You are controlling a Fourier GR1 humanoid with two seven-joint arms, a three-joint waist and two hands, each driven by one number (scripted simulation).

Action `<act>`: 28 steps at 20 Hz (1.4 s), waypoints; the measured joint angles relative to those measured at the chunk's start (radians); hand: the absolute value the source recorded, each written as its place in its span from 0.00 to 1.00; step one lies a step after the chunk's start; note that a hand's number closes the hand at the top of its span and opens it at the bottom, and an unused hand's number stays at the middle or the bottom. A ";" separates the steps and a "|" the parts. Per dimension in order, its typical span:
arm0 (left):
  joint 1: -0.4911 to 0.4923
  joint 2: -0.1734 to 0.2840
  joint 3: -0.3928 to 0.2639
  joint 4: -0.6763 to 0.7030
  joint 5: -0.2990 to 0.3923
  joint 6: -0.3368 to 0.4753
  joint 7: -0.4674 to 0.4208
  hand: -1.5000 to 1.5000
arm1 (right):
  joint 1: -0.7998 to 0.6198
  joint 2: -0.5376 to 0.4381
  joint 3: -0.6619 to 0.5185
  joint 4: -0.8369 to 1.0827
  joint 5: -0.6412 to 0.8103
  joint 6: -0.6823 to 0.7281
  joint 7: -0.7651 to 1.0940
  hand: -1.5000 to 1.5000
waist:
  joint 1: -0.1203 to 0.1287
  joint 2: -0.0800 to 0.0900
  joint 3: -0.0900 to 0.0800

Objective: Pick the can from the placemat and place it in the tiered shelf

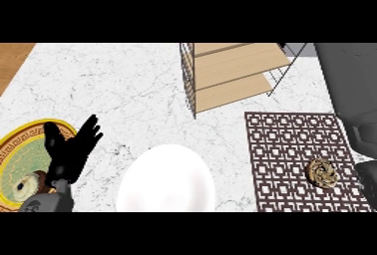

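The can (322, 173) is seen lying untouched on the patterned placemat (287, 149), well apart from the tiered shelf (236, 74), while the left hand (71, 149) is rested with fingers spread, holding nothing, so no pick-up appears begun.

can (322, 173) on placemat (305, 149) | tiered shelf (236, 69) beyond | left hand (70, 149) open, resting | right forearm (353, 99) at right edge

The white marble counter (125, 84) is carrying everything here. A gold-patterned plate (22, 149) is lying just left of the left hand (70, 152), and a plain white plate (166, 180) is sitting just to its right. Farther right, a brown lattice placemat (294, 144) is lying flat, and a wooden tiered shelf (232, 74) is standing beyond it.
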 measured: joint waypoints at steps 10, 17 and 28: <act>-0.002 -0.004 0.010 -0.002 -0.010 -0.002 0.006 0.50 | -0.026 -0.022 0.013 0.099 0.031 -0.004 -0.105 1.00 | -0.004 -0.001 -0.001; -0.006 -0.008 0.017 0.001 -0.006 -0.008 0.006 0.50 | -0.076 0.001 -0.120 0.148 -0.060 -0.089 -0.019 0.00 | -0.002 -0.002 -0.001; 0.000 -0.017 0.013 -0.005 -0.015 -0.009 0.002 0.50 | -0.136 -0.011 -0.336 0.185 -0.271 -0.159 0.039 0.00 | -0.001 -0.001 0.000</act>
